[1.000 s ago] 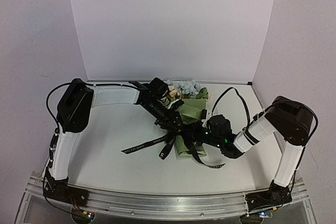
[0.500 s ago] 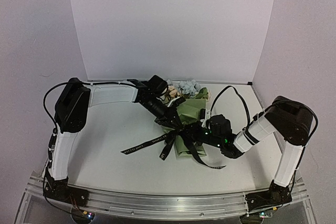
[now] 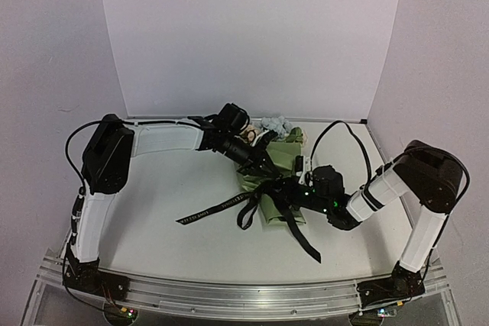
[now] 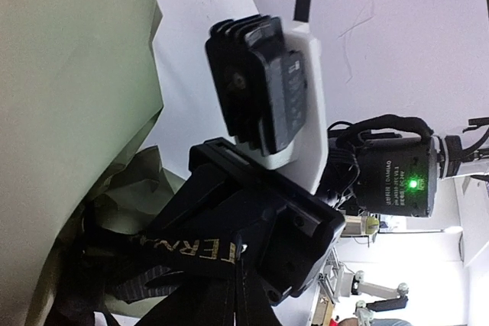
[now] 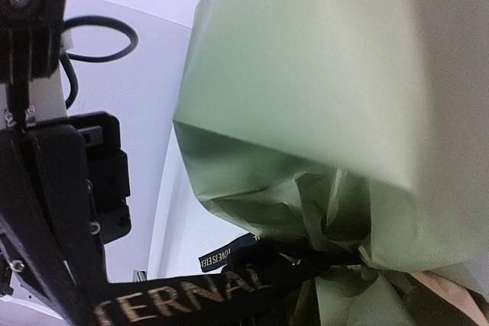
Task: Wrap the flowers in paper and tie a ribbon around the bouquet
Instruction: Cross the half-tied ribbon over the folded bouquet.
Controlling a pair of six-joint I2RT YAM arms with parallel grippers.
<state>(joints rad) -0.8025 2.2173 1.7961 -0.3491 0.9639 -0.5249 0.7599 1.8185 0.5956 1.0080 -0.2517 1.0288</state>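
The bouquet lies mid-table, its olive-green paper (image 3: 284,159) wrapped round the flowers (image 3: 273,123), whose pale blue and cream heads stick out at the far end. The black ribbon (image 3: 210,210) is looped round the cone's narrow part, one tail trailing left and one toward the front right. My left gripper (image 3: 267,167) is shut on the ribbon (image 4: 183,253) just above the cone. My right gripper (image 3: 293,191) is shut beside the loop, and the lettered ribbon (image 5: 191,295) runs taut to the left one from the crumpled paper (image 5: 321,74). The right one's fingertips are hidden there.
White backdrop panels (image 3: 252,36) close off the back and sides. An aluminium rail (image 3: 229,295) runs along the near edge by the arm bases. The right arm's black cable (image 3: 336,131) arcs above the bouquet's right side. Both wrists crowd together over the cone.
My left gripper closed on the ribbon and pulled it back toward the flowers. The right gripper shifted slightly right. The bouquet turned, and the right ribbon tail straightened toward the front.
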